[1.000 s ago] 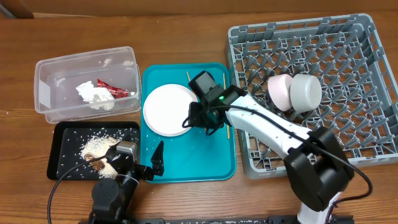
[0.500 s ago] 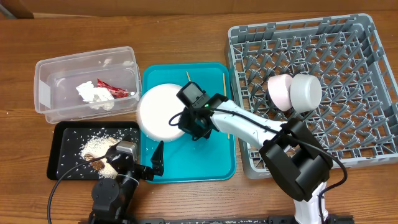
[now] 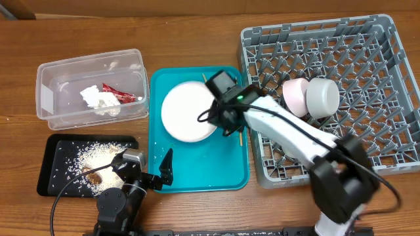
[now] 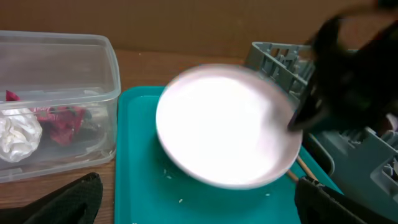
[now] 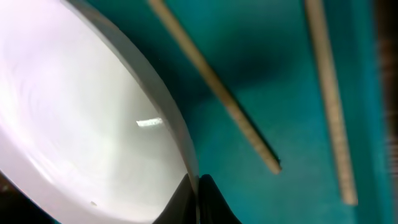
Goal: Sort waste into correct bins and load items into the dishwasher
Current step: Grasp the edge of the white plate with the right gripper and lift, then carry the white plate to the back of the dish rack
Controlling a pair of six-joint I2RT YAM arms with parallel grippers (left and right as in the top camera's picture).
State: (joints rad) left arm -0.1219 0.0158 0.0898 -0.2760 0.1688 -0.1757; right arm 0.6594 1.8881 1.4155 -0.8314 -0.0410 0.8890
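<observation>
My right gripper (image 3: 220, 117) is shut on the right rim of the round pale plate (image 3: 187, 111) and holds it tilted just above the teal tray (image 3: 197, 167). The pinch shows in the right wrist view (image 5: 198, 186), with the plate (image 5: 81, 118) to the left. Two wooden chopsticks (image 5: 211, 81) lie on the tray beside the plate. My left gripper (image 3: 141, 174) is open and empty at the tray's front left corner. Its view shows the plate (image 4: 224, 124). The grey dish rack (image 3: 367, 59) holds a pink bowl (image 3: 294, 96) and a white bowl (image 3: 323, 97). I see a small white cup in the rack, partly hidden under my right arm.
The clear tub (image 3: 52, 72) at the left holds the crumpled napkin (image 3: 97, 99) and red wrapper (image 3: 119, 94). The black tray (image 3: 56, 180) in front of it holds rice and brown scraps (image 3: 95, 160). A few rice grains lie on the teal tray.
My right gripper swung the plate left toward the black tray, then back right over the teal tray. The black tray has shifted a little left and forward. The left arm has not moved.
</observation>
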